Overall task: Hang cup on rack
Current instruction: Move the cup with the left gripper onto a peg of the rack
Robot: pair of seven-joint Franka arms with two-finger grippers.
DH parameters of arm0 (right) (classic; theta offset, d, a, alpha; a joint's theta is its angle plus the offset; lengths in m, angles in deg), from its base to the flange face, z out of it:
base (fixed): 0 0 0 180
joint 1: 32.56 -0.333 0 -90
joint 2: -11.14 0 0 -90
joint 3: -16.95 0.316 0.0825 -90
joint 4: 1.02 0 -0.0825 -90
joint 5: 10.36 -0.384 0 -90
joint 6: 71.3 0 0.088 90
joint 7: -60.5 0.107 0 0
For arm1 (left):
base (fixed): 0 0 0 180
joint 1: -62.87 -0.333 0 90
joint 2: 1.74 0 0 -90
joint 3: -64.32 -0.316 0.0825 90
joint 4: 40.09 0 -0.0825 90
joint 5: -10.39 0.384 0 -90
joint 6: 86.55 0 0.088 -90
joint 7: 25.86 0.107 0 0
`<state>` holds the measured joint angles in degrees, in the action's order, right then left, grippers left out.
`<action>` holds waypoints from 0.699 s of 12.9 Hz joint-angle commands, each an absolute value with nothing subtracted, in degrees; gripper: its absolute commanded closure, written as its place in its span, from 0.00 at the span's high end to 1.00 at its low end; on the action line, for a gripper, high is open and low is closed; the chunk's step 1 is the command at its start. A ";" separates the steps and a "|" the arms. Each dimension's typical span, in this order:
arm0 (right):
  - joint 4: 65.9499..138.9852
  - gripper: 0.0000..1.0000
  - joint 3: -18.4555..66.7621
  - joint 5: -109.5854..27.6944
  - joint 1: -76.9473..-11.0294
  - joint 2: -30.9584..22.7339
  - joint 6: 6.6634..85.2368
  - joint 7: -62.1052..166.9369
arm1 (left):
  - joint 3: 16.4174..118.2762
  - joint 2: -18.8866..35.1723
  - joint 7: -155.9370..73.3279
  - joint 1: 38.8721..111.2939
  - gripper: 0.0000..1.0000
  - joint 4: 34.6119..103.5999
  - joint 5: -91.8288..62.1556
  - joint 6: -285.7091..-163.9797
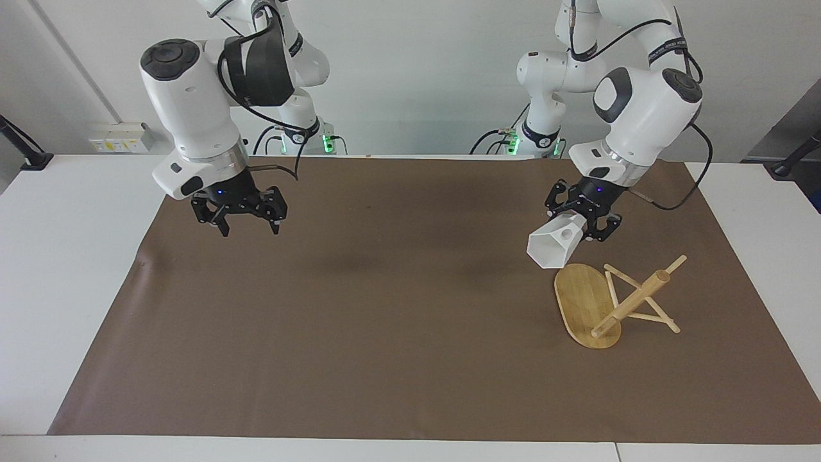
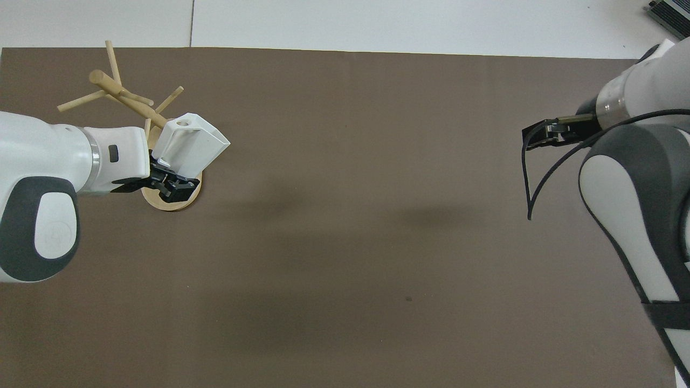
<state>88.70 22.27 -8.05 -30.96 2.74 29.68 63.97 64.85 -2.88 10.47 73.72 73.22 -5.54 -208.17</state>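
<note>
My left gripper (image 1: 580, 226) is shut on the body of the white faceted cup (image 1: 555, 248). It holds the cup in the air, tilted on its side, just over the edge of the rack's base that lies nearer to the robots. The handle's round hole faces up. The bamboo rack (image 1: 632, 300) stands on its oval base (image 1: 580, 298) toward the left arm's end of the table, its pegs bare. In the overhead view the cup (image 2: 195, 144) and left gripper (image 2: 171, 182) cover part of the rack (image 2: 121, 94). My right gripper (image 1: 244, 221) is open and empty over the mat at the right arm's end.
A brown mat (image 1: 397, 333) covers most of the white table (image 1: 70, 269). The right gripper (image 2: 542, 136) shows only in part in the overhead view, under its own arm.
</note>
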 commanded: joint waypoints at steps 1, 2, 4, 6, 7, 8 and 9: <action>88.80 1.00 19.60 -7.02 -30.81 4.37 26.80 63.31 | 65.11 -0.07 6.84 73.06 0.00 69.51 -3.76 -207.84; 88.80 1.00 18.46 -7.02 -30.54 4.55 26.18 63.23 | 65.02 0.89 6.22 72.89 0.00 68.72 -3.33 -207.84; 88.80 1.00 16.79 -7.02 -30.54 5.07 24.16 63.05 | 65.02 2.38 5.87 71.93 0.00 67.40 -3.24 -207.84; 88.89 1.00 15.46 -7.28 -29.85 6.21 22.84 59.74 | 64.94 3.18 5.52 71.83 0.00 66.61 -3.15 -207.66; 89.15 1.00 14.59 -7.63 -29.14 7.26 21.88 57.19 | 64.93 3.27 5.43 71.22 0.00 66.61 -3.15 -207.58; 88.81 1.00 13.97 -8.15 -28.79 7.62 19.61 56.12 | 64.93 3.53 4.99 71.22 0.00 66.52 -3.15 -207.49; 88.46 1.00 13.79 -8.25 -28.78 7.89 17.84 56.02 | 64.85 3.71 4.29 71.13 0.00 66.52 -3.15 -207.40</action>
